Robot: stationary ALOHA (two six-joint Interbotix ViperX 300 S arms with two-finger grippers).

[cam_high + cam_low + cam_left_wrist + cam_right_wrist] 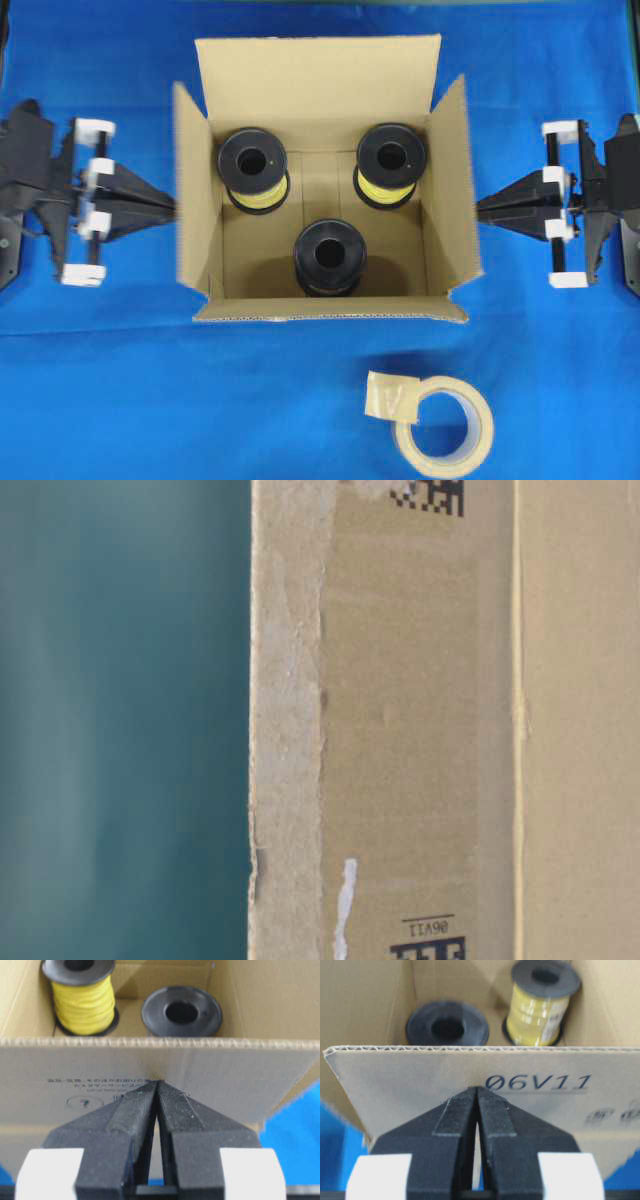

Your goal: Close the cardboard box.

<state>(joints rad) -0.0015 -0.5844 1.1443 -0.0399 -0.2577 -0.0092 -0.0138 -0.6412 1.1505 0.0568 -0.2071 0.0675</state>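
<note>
The cardboard box [316, 78] stands open in the middle of the blue cloth, all four flaps up or spread outward. Inside stand three spools: two wound with yellow [253, 168] [390, 163] and a black one [327, 257]. My left gripper [172, 206] is shut and empty, tips against the outer face of the left flap [190, 210]. In the left wrist view the shut gripper [157, 1083] meets that printed flap [235, 1077]. My right gripper [479, 209] is shut and empty at the right flap [455, 190]. In the right wrist view its tips [477, 1089] touch the flap marked "06V11" [395, 1077].
A beige tape roll [447, 427] with a loose end lies on the cloth [120, 400] in front of the box. The table-level view is filled by the box's side wall [400, 730] with a teal background to its left.
</note>
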